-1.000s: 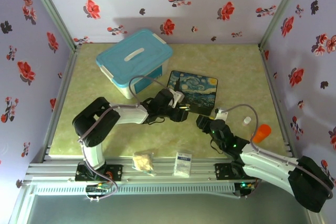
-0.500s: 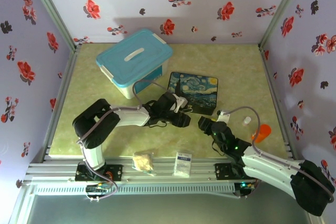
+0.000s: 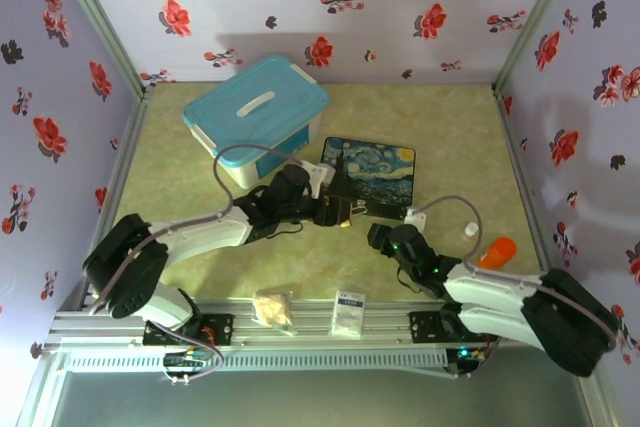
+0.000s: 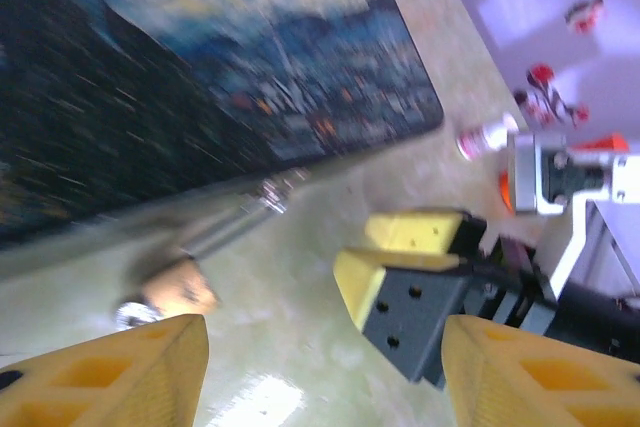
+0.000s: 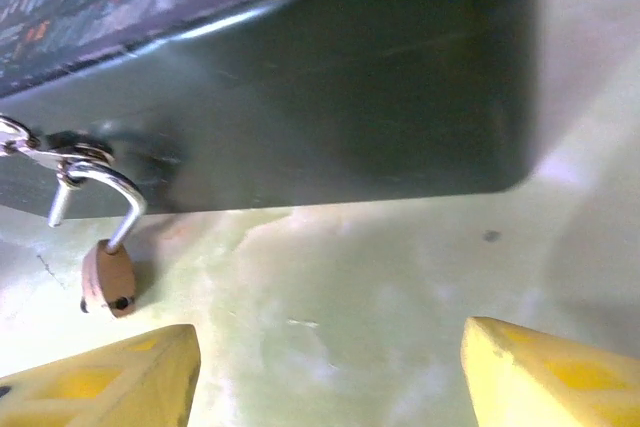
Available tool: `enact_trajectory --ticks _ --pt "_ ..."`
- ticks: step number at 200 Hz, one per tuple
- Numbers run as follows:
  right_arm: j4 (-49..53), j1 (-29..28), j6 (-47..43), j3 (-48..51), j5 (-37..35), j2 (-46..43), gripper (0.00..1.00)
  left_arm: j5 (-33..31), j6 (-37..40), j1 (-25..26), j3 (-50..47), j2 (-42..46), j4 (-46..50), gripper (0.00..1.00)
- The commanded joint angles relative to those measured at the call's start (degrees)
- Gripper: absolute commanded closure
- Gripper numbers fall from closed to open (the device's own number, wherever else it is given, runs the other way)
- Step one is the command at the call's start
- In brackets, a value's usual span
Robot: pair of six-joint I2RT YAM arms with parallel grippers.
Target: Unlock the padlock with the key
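By the painted box's (image 3: 370,172) front, padlock (image 5: 108,282) hangs open
Left gripper (image 3: 344,214) and right gripper (image 3: 377,236) have shifted, jaws apart, empty; shackle leg free, unlocking looks done

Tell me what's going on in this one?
Two robot arms are working at a small brass padlock that hangs from the front edge of the painted dark-blue box. The left gripper has risen higher and the right gripper sits low over the table close to it, both with jaws open and empty. In the right wrist view one leg of the shackle looks free of the lock body, so the padlock seems already open.
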State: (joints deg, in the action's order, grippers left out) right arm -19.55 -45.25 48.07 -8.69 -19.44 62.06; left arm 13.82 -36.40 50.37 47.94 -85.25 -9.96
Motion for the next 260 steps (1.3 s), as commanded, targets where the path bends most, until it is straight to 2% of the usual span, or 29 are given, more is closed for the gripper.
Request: enact_trajectory --ticks 1,26,59,124,171,200,260 --pt "-6.6 -1.6 1.7 -4.9 0.6 7.1 0.30 -4.4 -1.3 -2.2 -2.8 0.9 2.4 0.36" --pt "-8.1 -5.7 1.8 -9.5 -3.9 14.9 0.29 -4.1 -2.8 -2.4 -4.8 0.7 0.3 0.36" --pt "-3.1 -10.1 4.7 -15.5 -10.2 22.7 0.28 -4.0 -3.8 -2.4 -6.9 0.6 -1.6 0.36" --pt "6.8 -14.0 6.9 -23.4 -22.5 31.0 0.30 -4.1 -3.0 -2.5 -7.3 -0.4 -2.0 0.36" --pt "8.0 -14.4 5.7 -25.6 -22.4 34.5 0.36 -4.1 -3.0 -2.6 -7.9 -1.4 -3.1 0.36" --pt "14.9 -15.4 4.8 -27.2 -22.3 34.4 0.40 -4.2 -2.6 -2.7 -7.8 -2.2 -2.9 0.36" --pt "21.3 -16.5 7.6 -20.5 -20.4 25.3 0.41 -4.1 -3.1 -2.9 -7.7 -2.2 -3.8 0.36"
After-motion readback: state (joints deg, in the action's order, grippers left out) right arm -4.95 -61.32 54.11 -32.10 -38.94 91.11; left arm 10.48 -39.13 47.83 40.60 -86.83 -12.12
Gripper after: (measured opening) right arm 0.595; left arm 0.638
